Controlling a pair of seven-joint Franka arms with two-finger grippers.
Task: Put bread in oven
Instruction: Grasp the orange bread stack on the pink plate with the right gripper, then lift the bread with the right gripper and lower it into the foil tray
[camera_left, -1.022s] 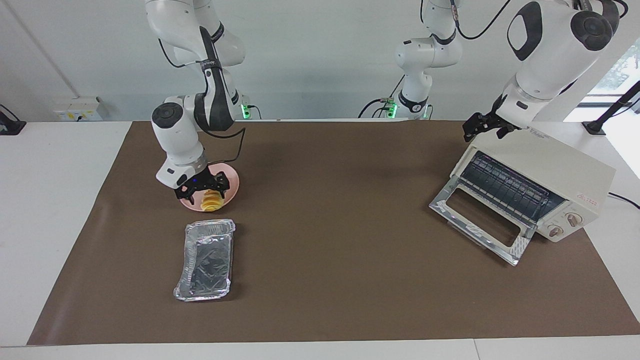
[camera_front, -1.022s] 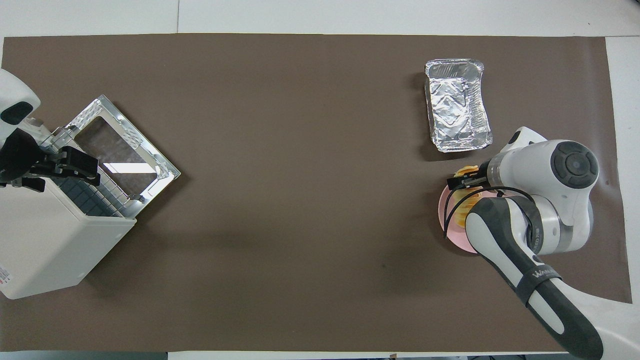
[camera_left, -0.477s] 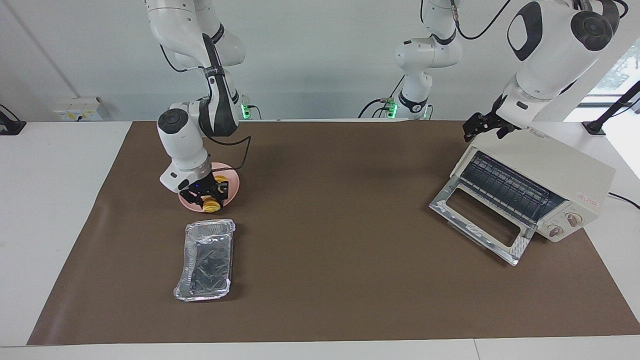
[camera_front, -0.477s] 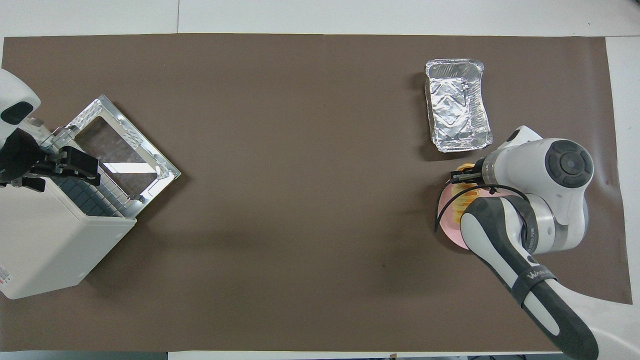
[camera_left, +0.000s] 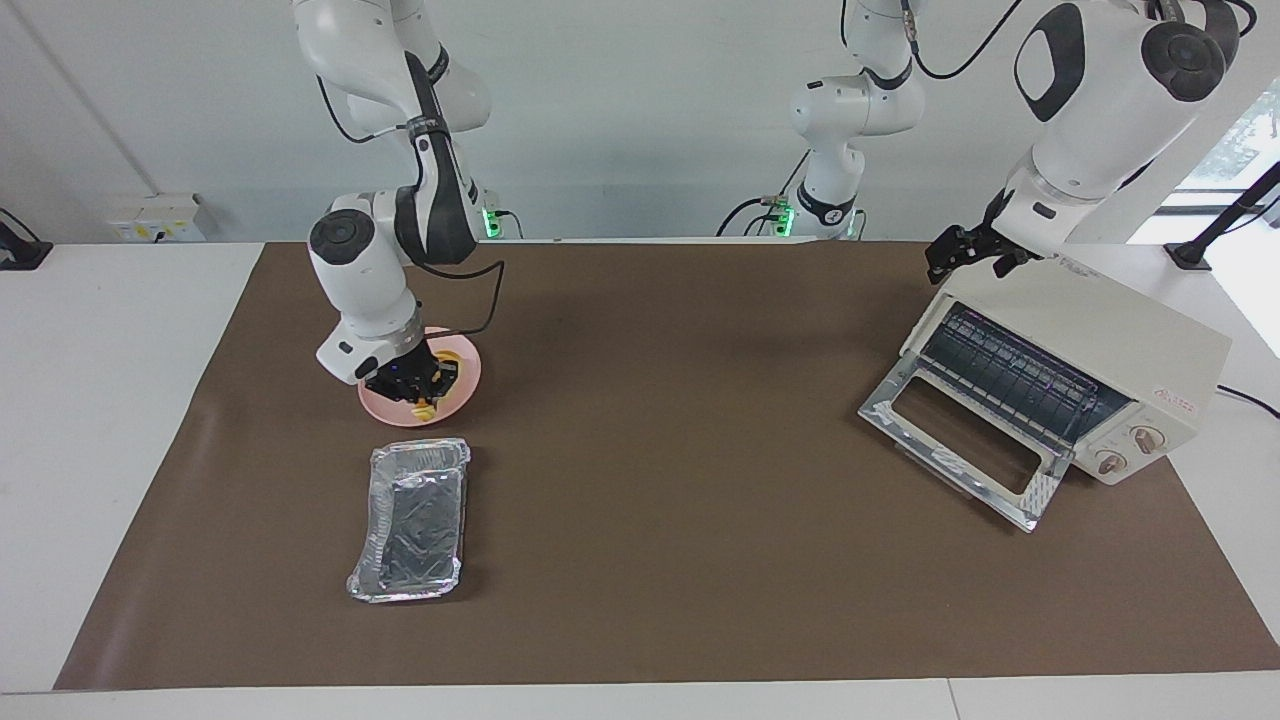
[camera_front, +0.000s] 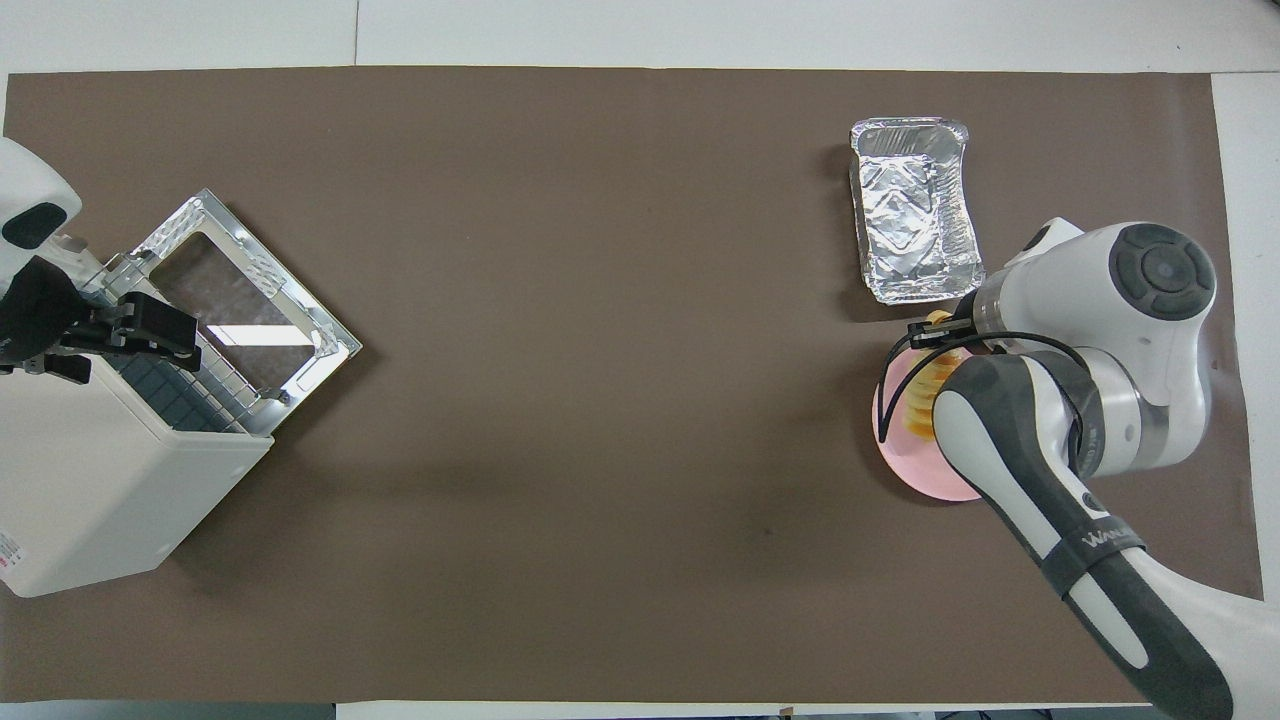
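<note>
Bread (camera_left: 427, 404) is at pink plate (camera_left: 462, 381) at the right arm's end of the worktop (camera_left: 660, 400). Right end effector (camera_left: 413, 384) is down on it; can't tell if clenched. Left end effector (camera_left: 965, 250) waits over the oven (camera_left: 1080, 370), open and empty. Oven door (camera_left: 962, 445) is down.

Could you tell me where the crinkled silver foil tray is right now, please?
The crinkled silver foil tray lies on the brown mat toward the right arm's end of the table, just farther from the robots than the round pink plate.
</note>
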